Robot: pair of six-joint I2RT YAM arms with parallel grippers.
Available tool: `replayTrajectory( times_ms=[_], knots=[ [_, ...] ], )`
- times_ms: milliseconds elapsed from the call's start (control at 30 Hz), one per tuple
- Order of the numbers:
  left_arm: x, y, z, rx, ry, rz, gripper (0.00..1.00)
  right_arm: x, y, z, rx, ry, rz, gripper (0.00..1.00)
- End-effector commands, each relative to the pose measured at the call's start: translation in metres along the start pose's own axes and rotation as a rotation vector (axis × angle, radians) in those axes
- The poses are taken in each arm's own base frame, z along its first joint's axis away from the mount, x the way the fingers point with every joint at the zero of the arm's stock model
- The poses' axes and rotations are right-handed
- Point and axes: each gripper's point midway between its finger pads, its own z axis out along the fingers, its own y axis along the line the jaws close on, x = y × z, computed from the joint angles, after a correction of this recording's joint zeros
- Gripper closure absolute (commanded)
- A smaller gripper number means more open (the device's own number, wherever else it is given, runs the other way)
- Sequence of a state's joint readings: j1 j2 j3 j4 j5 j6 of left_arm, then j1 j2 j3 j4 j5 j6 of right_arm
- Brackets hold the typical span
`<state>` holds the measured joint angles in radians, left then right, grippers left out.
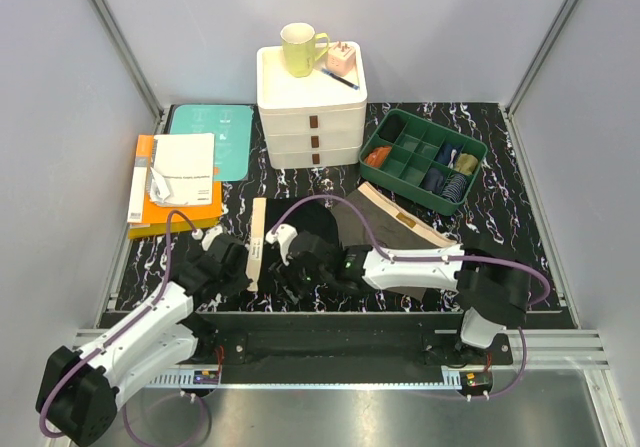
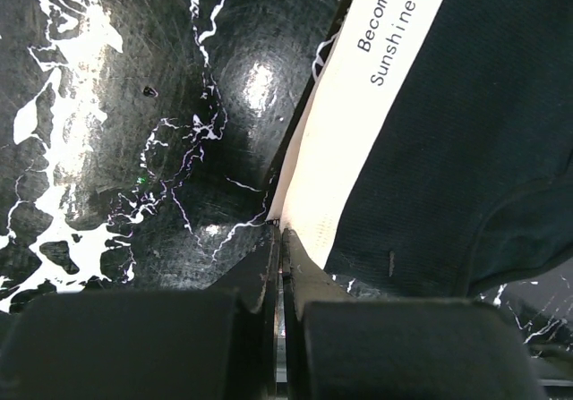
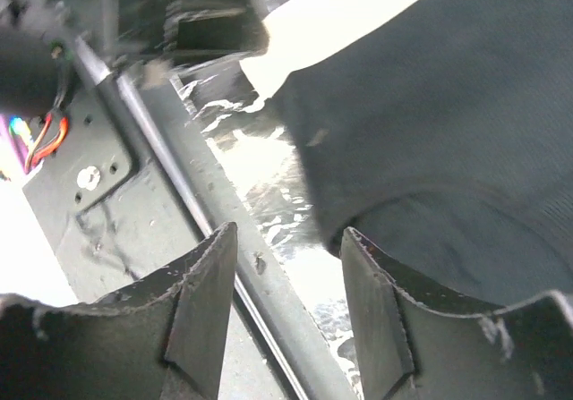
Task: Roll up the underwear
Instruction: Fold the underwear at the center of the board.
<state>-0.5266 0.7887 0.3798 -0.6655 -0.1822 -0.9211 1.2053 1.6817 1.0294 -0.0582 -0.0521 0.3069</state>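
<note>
Black underwear (image 2: 448, 149): I see my left gripper (image 2: 277, 239) pinched shut on its beige waistband (image 2: 331, 167) corner, right gripper (image 3: 286, 266) hangs partly open by the hem, empty

On the black white-veined table mat (image 1: 500, 197) stand a white three-drawer unit (image 1: 312, 117) bearing a yellow-green mug (image 1: 300, 49), a pen (image 1: 340, 77) and a small pink box (image 1: 341, 61), a green compartment tray (image 1: 470, 152) of rolled socks (image 1: 455, 185), a teal book (image 1: 212, 137), and a white booklet (image 1: 183, 169) on an orange book (image 1: 175, 212).

Matt knit cloth underwear (image 2: 466, 131), glossy marbled table (image 2: 134, 105)
</note>
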Motion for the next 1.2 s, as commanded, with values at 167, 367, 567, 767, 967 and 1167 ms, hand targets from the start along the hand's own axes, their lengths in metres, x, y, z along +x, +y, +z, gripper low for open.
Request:
replayTrajectory(
  times_ms=[167,367,567,767,967,1167],
  knots=[
    [-0.007,-0.014,-0.012,0.059,-0.011,-0.014,1.0,-0.002,0.024,0.018,-0.138,-0.086,-0.203,0.42],
    [-0.008,-0.016,-0.013,0.063,-0.012,-0.013,1.0,0.014,0.018,0.033,-0.123,-0.025,-0.229,0.44],
    [-0.008,-0.016,-0.015,0.062,-0.012,-0.012,1.0,0.031,0.004,0.039,-0.07,0.017,-0.241,0.44],
    [-0.01,-0.016,-0.017,0.065,-0.016,-0.014,1.0,0.044,-0.006,0.044,-0.012,0.042,-0.266,0.44],
    [-0.012,-0.018,-0.02,0.068,-0.019,-0.013,1.0,0.054,-0.024,0.049,0.122,0.057,-0.289,0.5],
    [-0.012,-0.019,-0.02,0.072,-0.017,-0.013,1.0,0.066,-0.042,0.057,0.234,0.09,-0.278,0.67]
  ],
)
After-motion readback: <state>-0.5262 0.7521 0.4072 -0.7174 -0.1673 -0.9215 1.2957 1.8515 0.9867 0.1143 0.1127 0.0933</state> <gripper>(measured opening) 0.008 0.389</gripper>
